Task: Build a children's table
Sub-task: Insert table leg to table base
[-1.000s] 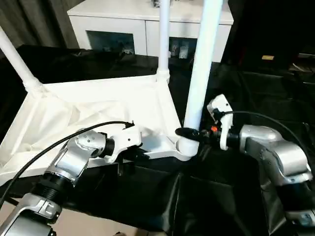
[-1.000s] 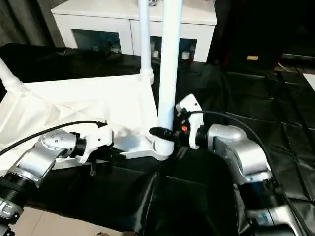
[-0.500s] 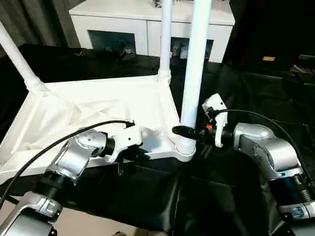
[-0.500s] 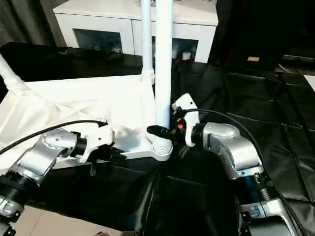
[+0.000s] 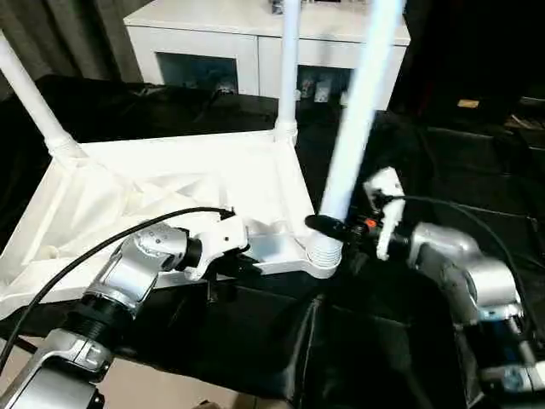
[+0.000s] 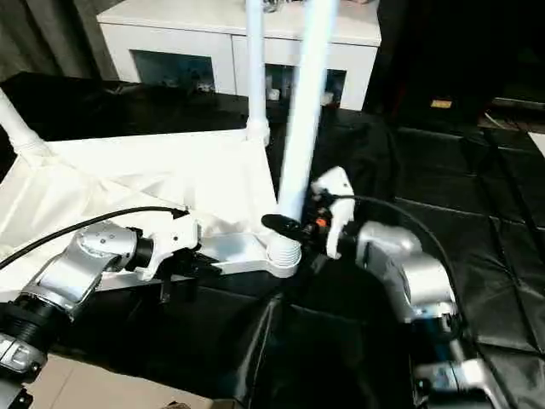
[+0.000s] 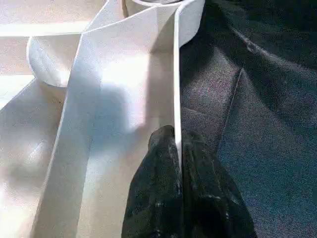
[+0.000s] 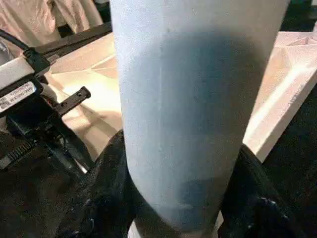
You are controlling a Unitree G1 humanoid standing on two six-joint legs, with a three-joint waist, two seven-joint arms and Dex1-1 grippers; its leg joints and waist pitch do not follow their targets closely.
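The white tabletop (image 5: pixel 153 187) lies upside down on the black cloth. Two white legs stand in its far corners, one at the back left (image 5: pixel 34 102) and one at the back right (image 5: pixel 288 68). My left gripper (image 5: pixel 243 260) is shut on the tabletop's thin front rim (image 7: pixel 176 99), one black finger on each side. My right gripper (image 5: pixel 328 228) is shut on a third leg (image 5: pixel 353 136) just above the front right corner socket (image 5: pixel 322 256). This leg leans to the right, with its ribbed end at the socket. In the right wrist view the leg (image 8: pixel 188 109) sits between both fingers.
A white cabinet (image 5: pixel 221 34) with glass-fronted compartments stands behind the work. Black cloth (image 5: pixel 409 358) covers the surface around the tabletop and hangs over the near edge. A black cable (image 5: pixel 102 243) loops over my left forearm.
The held leg stood nearly upright half a second ago and now leans right again, as it did a second ago. My right forearm has stayed about where it was. The left gripper keeps its hold.
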